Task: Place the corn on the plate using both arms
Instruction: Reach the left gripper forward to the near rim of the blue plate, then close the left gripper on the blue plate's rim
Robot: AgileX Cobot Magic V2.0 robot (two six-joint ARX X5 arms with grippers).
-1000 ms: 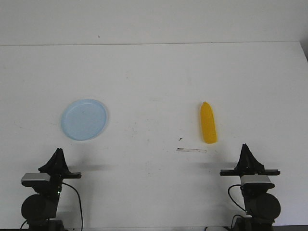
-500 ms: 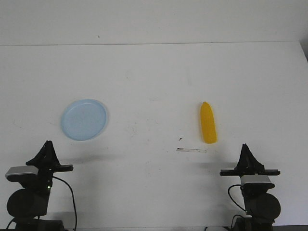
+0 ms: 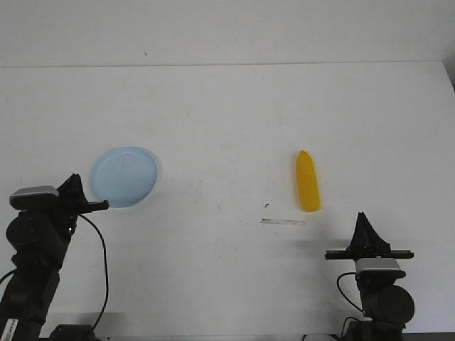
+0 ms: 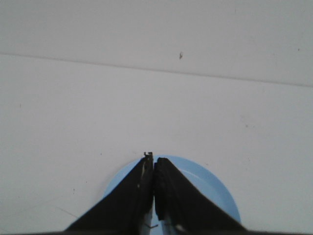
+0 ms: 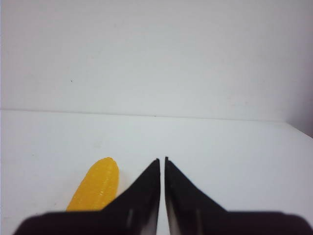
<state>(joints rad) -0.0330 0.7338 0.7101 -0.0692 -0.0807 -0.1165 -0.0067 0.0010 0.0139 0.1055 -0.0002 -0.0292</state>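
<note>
The left hand (image 4: 153,169) hides part of the plate (image 4: 210,183); the right hand (image 5: 162,169) covers the corn's (image 5: 95,188) lower end

Smooth pale-blue plastic plate (image 3: 124,176), finely bumpy yellow plastic corn (image 3: 307,181), matt white table (image 3: 227,114).

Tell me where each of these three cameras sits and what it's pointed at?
Front view: behind the robot, facing forward over the table; shows both arms, plate, corn.
Left wrist view: on the left arm, over its closed left hand; shares the plate.
Right wrist view: on the right arm, over its closed right hand; shares the corn.
</note>
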